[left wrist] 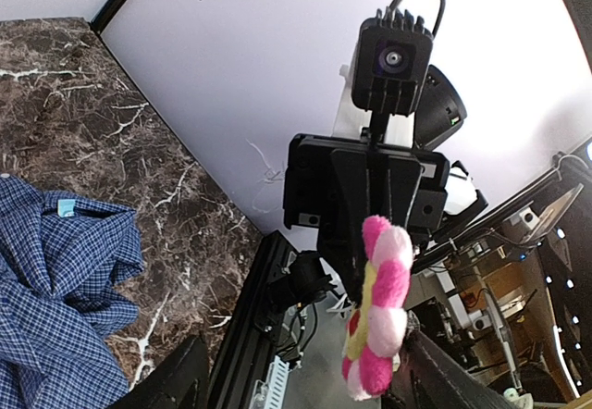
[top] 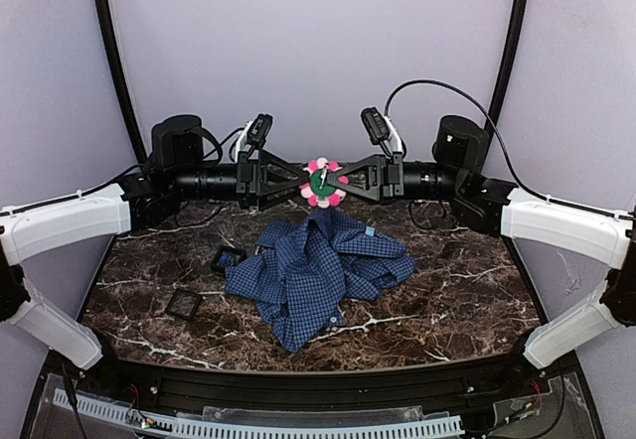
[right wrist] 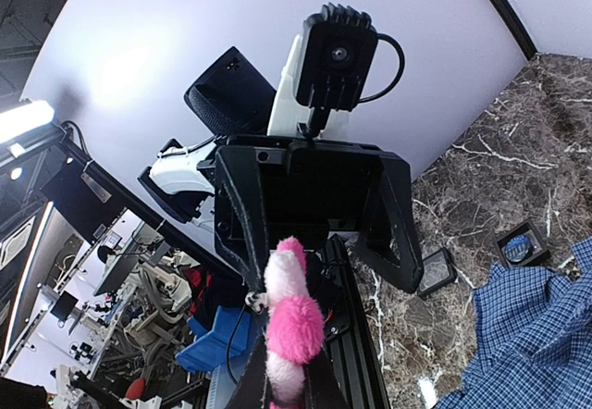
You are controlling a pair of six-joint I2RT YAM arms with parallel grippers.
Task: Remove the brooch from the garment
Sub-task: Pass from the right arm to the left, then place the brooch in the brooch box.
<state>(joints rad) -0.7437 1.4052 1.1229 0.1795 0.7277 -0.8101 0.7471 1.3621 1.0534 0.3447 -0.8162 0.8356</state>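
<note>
Nearest the arm bases, on the dark marble table (top: 457, 305), sat two small blk square trays: one (top: 184, 305) toward the left front, the other (top: 229, 258) just beyond it, beside the cloth's left edge. The garment (top: 313, 265) lay crumpled mid-table, blue checks, w/ its light-blue tag (top: 370, 230) at the far right of the heap. Above and behind it both arms reached in horizontally, tips meeting over the table. The brooch (top: 324, 183) hung up there btwn them, apart from the garment, pink and white petals w/ a green centre. The right gripper (top: 344, 182) was pinched narrow on it; the left wrist cam showed its fingers closed at the flower's edge. The left gripper (top: 301, 178) stood w/ fingers spread wide right at the brooch, not clamped on it. Couldn't tell if they touched it. Farthest back was the plain pale wall (top: 318, 42).
</note>
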